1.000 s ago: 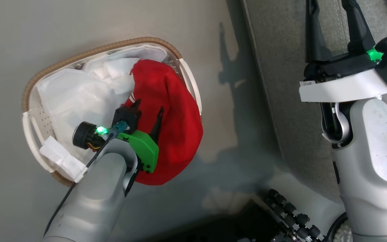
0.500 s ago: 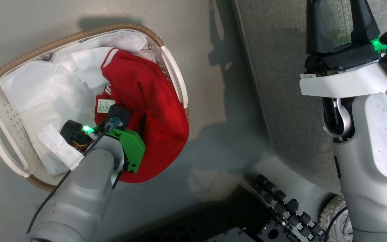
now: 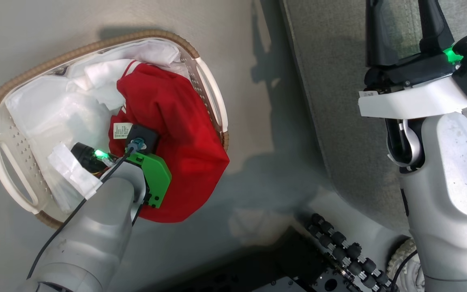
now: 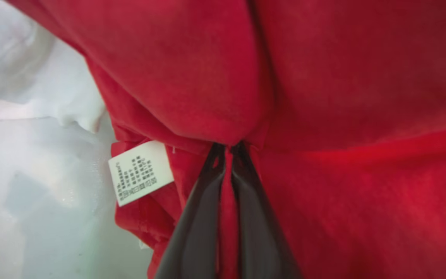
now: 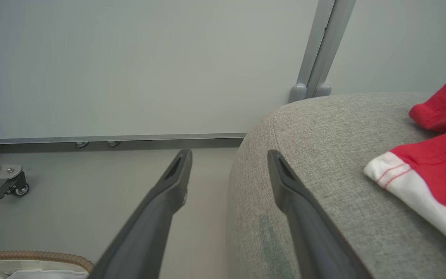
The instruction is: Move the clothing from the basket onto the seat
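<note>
Left gripper (image 4: 227, 148) is clenched on a fold of the red garment (image 4: 323, 77), its two dark fingers (image 4: 198, 217) pressed nearly together with a thin ridge of cloth pinched between them. Just to the left of the fingers in the left wrist view, a small white care label (image 4: 141, 172) with tiny dark print hangs from the garment's edge. Beyond the label lies the white liner sheet (image 4: 33, 174), crumpled and pale.

From the head view, the red garment (image 3: 176, 121) sits in the half of the basket (image 3: 95, 44) nearer the seat (image 3: 339, 101). Part of it is bunched inside against the liner sheet (image 3: 51, 113), and part spills over the brown woven rim and hangs outside, above the grey floor (image 3: 35, 20). The left forearm and its green wrist housing cover the spot of the grasp in this view. The basket stands on the floor, apart from the seat.

Right gripper (image 5: 229, 155) hangs released, its fingers (image 5: 176, 182) spread wide with nothing between them, over the rounded edge of the seat (image 5: 316, 155). A second red garment (image 5: 436, 170) with a white trimmed edge lies on the seat cushion, off to the right in that wrist view. A small caster (image 5: 16, 188) rests on the floor by the pale wall (image 5: 130, 58).
</note>
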Motion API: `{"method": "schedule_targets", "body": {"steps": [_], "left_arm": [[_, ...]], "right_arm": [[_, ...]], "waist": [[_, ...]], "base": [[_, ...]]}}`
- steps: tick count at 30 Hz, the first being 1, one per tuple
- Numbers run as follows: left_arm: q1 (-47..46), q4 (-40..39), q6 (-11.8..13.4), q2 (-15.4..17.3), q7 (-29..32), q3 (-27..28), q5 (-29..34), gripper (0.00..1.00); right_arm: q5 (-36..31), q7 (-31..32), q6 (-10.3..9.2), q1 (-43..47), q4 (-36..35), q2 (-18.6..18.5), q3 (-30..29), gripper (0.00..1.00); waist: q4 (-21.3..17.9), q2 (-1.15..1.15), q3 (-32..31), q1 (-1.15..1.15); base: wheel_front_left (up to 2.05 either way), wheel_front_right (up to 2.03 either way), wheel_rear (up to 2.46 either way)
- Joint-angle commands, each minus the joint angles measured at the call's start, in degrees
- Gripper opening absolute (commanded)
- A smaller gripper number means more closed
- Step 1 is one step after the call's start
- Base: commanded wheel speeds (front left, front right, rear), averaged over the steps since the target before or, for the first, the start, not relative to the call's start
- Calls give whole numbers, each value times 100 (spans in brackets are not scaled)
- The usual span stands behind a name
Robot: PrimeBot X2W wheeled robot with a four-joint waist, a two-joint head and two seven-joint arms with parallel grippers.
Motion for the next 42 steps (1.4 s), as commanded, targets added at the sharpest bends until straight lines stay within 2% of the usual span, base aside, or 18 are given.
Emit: {"method": "schedule_targets", "body": {"steps": [1, 13, 19, 26, 42], "left_arm": [[44, 29, -25, 7, -37, -17, -34, 0], [652, -295, -32, -101, -256, 182, -381, 0], [1152, -1082, 118, -114, -253, 466, -516, 0], [1738, -1895, 186, -117, -255, 763, -366, 0], [2673, -3642, 267, -137, -256, 1568, -81, 0]], "right_arm": [[31, -1, -8, -26, 60, -17, 12, 100], [-175, -1, -8, 405, 505, -20, 76, 100], [-323, -1, -7, 711, 772, -20, 109, 100], [-404, -1, -8, 1076, 1035, -21, 134, 100], [-588, -1, -8, 1944, 1362, -21, -89, 100]], "waist": [[-7, 0, -141, -1], [206, 0, -1404, -1], [417, 0, -2147, -1], [664, 0, -2873, -1], [1145, 0, -4092, -1]], "base": [[0, 0, 0], [0, 0, 0], [0, 0, 0], [0, 0, 0], [0, 0, 0]]}}
